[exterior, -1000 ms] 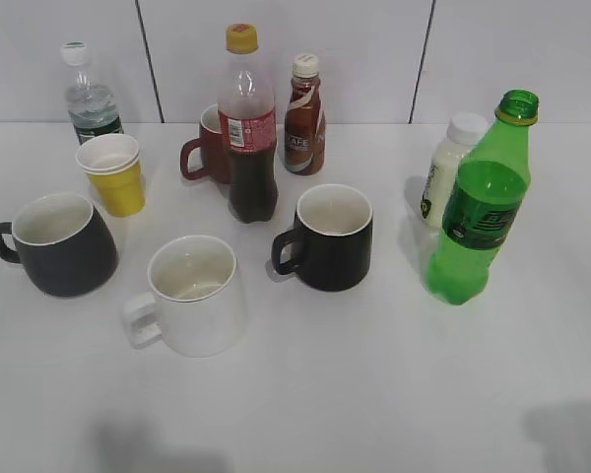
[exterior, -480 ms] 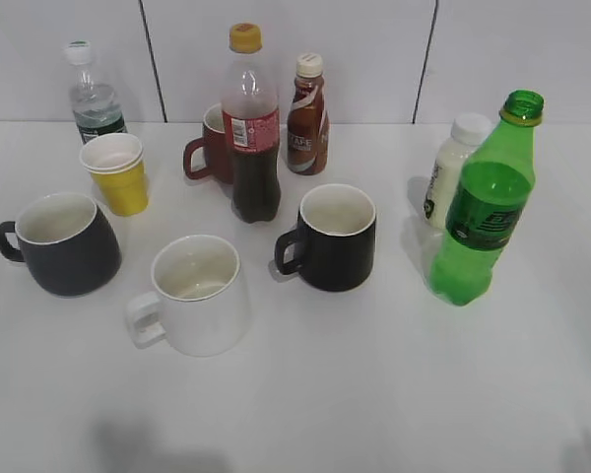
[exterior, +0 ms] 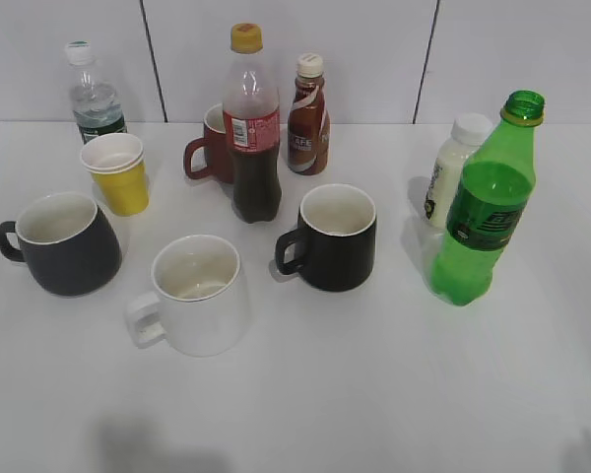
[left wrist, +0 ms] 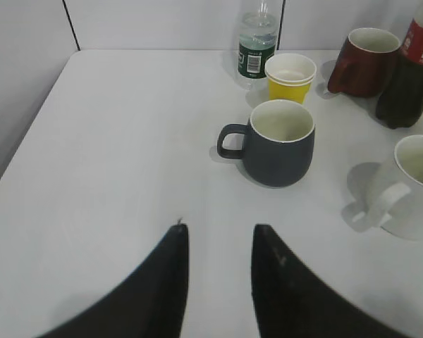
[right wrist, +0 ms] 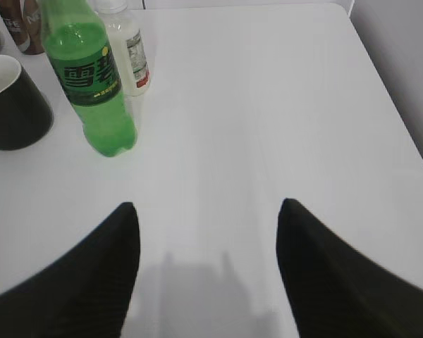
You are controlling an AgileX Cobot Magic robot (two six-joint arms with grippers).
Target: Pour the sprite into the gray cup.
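Observation:
The sprite (exterior: 478, 212), a tall green bottle with no cap, stands upright at the right of the table; it also shows in the right wrist view (right wrist: 92, 84). The gray cup (exterior: 64, 244) stands at the left, handle to the left, cream inside; it also shows in the left wrist view (left wrist: 278, 141). My left gripper (left wrist: 218, 232) is open and empty above bare table, short of the gray cup. My right gripper (right wrist: 206, 211) is wide open and empty, short and to the right of the sprite. Neither gripper shows in the exterior view.
A white mug (exterior: 195, 294) and a black mug (exterior: 333, 236) stand mid-table. Behind are a cola bottle (exterior: 253, 128), a brown coffee bottle (exterior: 306, 118), a red mug (exterior: 212, 148), yellow paper cups (exterior: 118, 172), a water bottle (exterior: 92, 99) and a white bottle (exterior: 453, 168).
The exterior view has shifted slightly, so everything sits a few pixels further right. A shadow at the lower right of the table has shrunk toward the corner. No object has moved.

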